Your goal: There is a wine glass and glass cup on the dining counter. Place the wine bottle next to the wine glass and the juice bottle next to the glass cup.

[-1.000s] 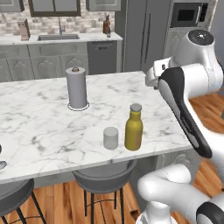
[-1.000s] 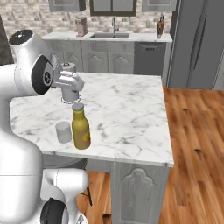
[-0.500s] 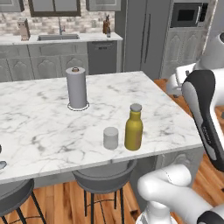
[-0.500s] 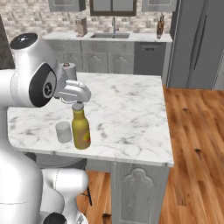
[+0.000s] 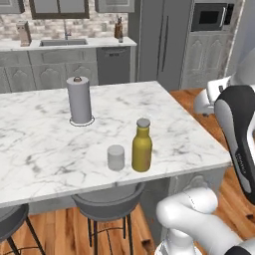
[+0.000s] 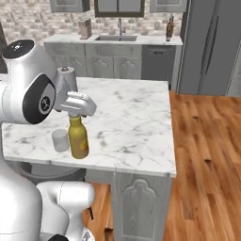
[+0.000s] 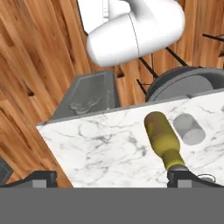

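Left base view shows the marble desk [image 5: 45, 144] with the grey paper towel roll [image 5: 79, 100] standing furthest left and back. Nearer the front edge, to the right of that roll, the glass cup [image 5: 116, 157] stands upright, and just beside it on its right stands the juice bottle [image 5: 142, 146], upright and close to the cup without touching it. A round grey stool [image 5: 107, 200] sits under the desk edge below them. In the hand view the hand [image 7: 111, 177] hovers above the desk with its two fingertips [image 7: 41, 177] set wide apart, holding nothing, the bottle's cap near the right tip.
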